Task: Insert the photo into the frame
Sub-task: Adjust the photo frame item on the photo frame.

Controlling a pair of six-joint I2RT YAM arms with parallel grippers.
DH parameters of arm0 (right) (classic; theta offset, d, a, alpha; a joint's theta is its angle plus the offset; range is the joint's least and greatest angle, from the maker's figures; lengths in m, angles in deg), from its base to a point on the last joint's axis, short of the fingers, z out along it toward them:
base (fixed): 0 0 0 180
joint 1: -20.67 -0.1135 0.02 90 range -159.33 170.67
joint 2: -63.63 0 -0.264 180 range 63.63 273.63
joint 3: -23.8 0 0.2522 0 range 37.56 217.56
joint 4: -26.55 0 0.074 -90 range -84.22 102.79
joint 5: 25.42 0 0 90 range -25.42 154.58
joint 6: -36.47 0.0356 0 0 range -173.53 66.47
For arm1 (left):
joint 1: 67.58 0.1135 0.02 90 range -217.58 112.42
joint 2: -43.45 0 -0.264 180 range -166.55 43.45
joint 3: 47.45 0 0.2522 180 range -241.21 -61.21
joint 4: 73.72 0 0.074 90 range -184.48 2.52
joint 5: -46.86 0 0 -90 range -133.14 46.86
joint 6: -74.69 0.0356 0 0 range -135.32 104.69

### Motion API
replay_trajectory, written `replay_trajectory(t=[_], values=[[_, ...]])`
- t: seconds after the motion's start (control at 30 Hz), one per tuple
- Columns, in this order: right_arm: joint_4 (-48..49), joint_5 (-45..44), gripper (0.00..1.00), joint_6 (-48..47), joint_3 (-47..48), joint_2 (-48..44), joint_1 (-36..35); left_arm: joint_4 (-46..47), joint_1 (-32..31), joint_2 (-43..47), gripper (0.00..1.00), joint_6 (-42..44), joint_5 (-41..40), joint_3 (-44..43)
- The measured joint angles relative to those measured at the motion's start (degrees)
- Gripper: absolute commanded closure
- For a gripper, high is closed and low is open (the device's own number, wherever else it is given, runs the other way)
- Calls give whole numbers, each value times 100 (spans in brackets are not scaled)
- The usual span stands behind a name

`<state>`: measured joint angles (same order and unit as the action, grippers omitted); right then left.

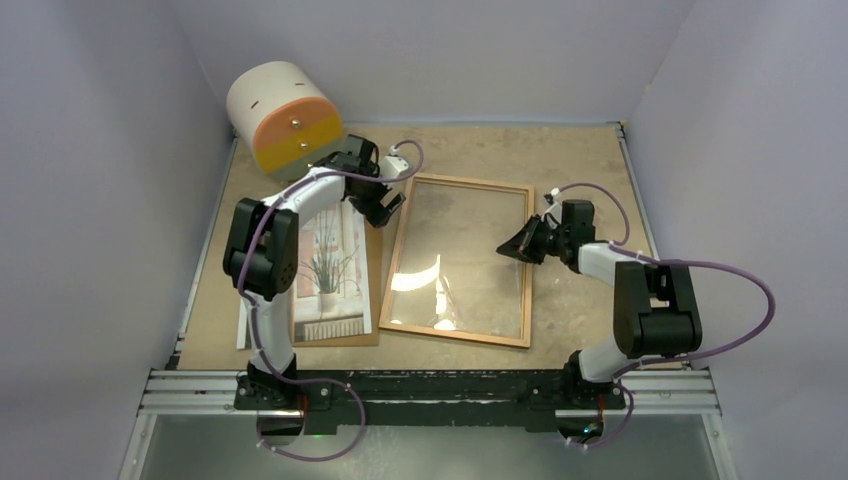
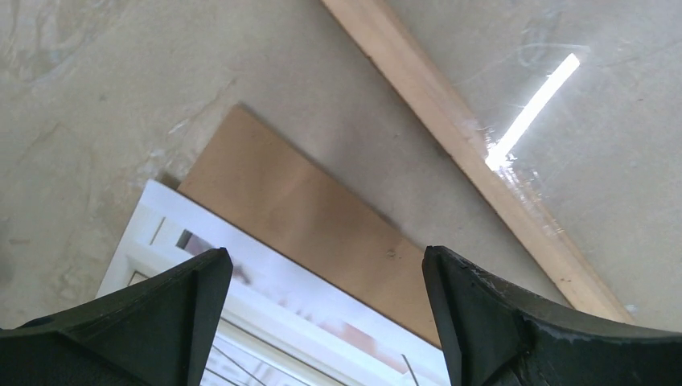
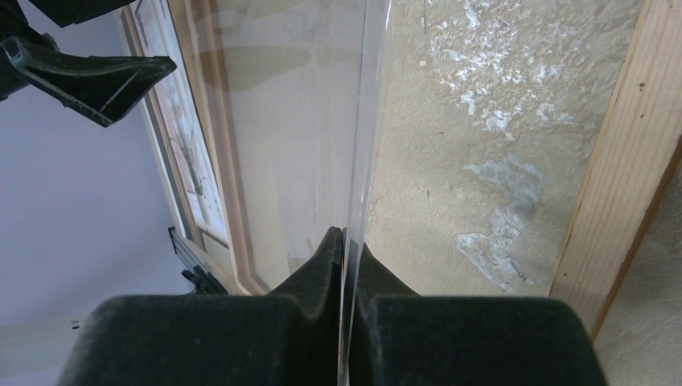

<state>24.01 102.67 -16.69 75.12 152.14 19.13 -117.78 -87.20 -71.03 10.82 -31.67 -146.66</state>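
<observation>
Edges: the frame [image 1: 455, 336] lies flat mid-counter, slightly skewed. Its left rail runs just beside the brown backing board [image 2: 314, 201], with a thin strip of bare counter [image 1: 570, 160] between them. The photo [image 1: 330, 265] lies picture-side up on that board, left of the frame, and the board shows past its near and right edges.

Open room: we see bare counter beyond the frame's far rail and a wider band on its right, out to the counter edge. Pale walls close in the left, far and right sides.

Count: one photo, one frame, one backing board, one glass pane [image 3: 281, 121], one drum, two arms.

Left end effector [image 2: 322, 257]: jaws spread wide and holding nothing. It hangs over the far end of the board and photo, near the frame's far left corner.

Right end effector [image 3: 344, 237]: pinched closed on the right edge of the glass pane. In the wrist view that edge sits inboard of the frame's right rail, with bare counter between them.

In the way: the left forearm crosses above the photo's far part. A white drum with an orange and yellow face [image 1: 285, 115] sits at the far left corner, close behind the left wrist.
</observation>
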Motion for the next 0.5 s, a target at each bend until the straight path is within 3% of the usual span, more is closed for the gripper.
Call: replay_trajectory(t=[0.5], values=[[-151,-197,100,24,-87,-81,46,-68,35,-214,6,-59,-15,-26]])
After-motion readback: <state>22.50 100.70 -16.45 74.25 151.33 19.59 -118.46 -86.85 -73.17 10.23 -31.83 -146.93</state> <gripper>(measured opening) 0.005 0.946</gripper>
